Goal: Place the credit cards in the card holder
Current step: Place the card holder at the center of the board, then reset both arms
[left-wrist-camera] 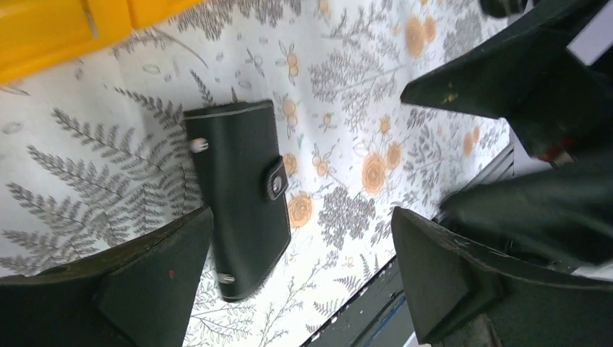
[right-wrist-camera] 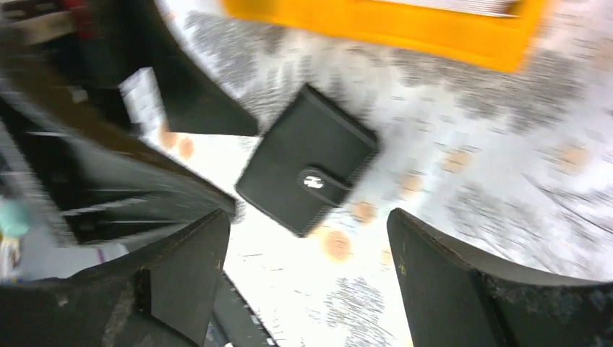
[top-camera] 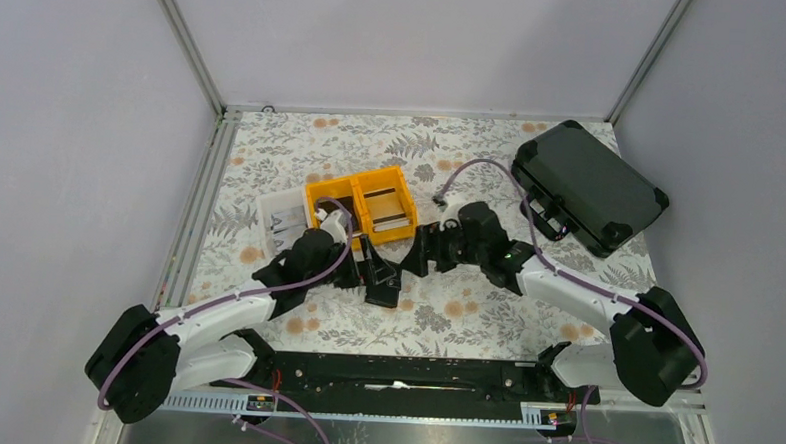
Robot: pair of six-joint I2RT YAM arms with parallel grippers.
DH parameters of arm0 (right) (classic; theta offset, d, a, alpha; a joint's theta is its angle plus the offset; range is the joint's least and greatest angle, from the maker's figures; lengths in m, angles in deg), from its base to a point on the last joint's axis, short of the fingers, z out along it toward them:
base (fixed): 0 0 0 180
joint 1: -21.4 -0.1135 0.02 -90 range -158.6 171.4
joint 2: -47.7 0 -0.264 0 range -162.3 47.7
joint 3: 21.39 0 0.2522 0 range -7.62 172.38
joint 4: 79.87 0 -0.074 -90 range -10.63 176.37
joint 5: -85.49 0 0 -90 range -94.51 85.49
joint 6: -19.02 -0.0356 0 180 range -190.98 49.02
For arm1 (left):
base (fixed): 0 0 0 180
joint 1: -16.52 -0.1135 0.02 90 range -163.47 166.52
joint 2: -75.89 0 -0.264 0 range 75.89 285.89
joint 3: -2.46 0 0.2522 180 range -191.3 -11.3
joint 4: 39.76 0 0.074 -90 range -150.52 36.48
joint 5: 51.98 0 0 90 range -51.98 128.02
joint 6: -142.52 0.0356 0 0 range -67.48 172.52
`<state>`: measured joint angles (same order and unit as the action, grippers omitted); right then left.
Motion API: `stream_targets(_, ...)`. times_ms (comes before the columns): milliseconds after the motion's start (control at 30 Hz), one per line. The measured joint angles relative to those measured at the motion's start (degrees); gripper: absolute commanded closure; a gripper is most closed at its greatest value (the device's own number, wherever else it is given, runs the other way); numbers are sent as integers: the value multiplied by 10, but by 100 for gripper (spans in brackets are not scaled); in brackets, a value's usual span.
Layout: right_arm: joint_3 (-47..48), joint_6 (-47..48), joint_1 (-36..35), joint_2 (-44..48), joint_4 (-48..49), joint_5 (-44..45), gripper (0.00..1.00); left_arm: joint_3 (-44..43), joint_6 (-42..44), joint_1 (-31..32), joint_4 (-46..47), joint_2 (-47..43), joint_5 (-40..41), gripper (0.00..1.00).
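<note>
Two pincers both spread wide, left gripper (left-wrist-camera: 300,217) and right gripper (right-wrist-camera: 309,217) holding nothing, one closed card holder (left-wrist-camera: 238,195) flat on floral table (top-camera: 452,155) beneath them, two yellow bins (top-camera: 363,184), one white bin (top-camera: 268,209), one black case (top-camera: 586,180)

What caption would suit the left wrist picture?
Closed black card holder lying on the flowered table, framed by the open left tool.

The black card holder (left-wrist-camera: 238,195) lies closed, flat on the floral tabletop (left-wrist-camera: 347,87).

One card holder (left-wrist-camera: 238,195), two yellow bins (top-camera: 381,173), one white bin (top-camera: 263,216), one black hard case (top-camera: 589,186) and two robot arms (top-camera: 576,290) are in view.
</note>
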<state>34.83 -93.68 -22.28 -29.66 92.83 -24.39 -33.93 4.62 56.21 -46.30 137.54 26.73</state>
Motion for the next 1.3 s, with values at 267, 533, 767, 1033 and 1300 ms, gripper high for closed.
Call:
stream_targets(267,-41,0,125,65,-54,72,1,-30,29,-82,-69,-57,9,1)
stream_targets(533,-41,8,203,119,-114,214,0,-156,73,-260,-242,-74,14,1)
stream_targets(767,-47,54,204,223,-84,360,1,-243,149,-392,-318,-127,47,1)
stream_targets(1033,-92,120,204,305,-11,409,0,-254,244,-394,-336,-221,90,1)
stream_targets(1300,-109,140,204,322,3,419,0,-252,287,-394,-347,-245,136,1)
